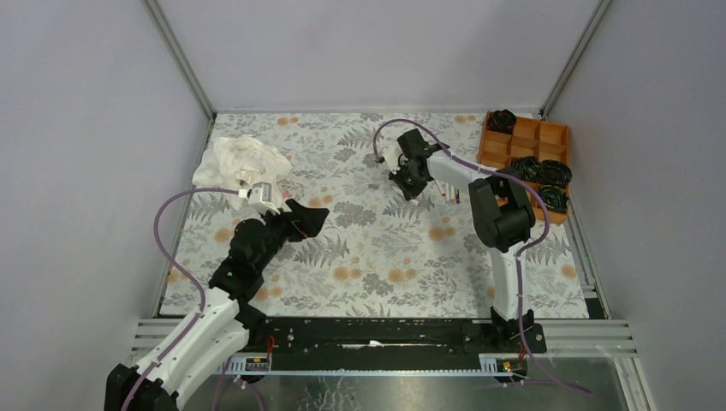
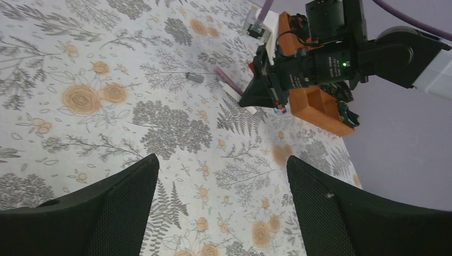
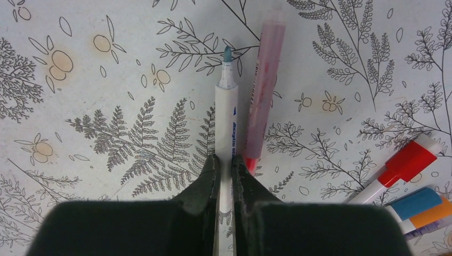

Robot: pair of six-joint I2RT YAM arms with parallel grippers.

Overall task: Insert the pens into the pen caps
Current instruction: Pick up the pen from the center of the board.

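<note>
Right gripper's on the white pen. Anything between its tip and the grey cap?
Nothing visible: the right gripper is shut on the white pen, and bare cloth lies between its tip and the grey cap. The pink pen lies close alongside, not across.

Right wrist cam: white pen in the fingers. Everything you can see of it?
The white pen is thin and plastic-looking, with blue print along the barrel and a bare blue-grey tip, uncapped. It points away from the camera, rear end pinched in the right gripper. A pinkish-red pen lies close beside it, on the right of the view; contact unclear. Resting on the floral cloth, not lifted.
</note>
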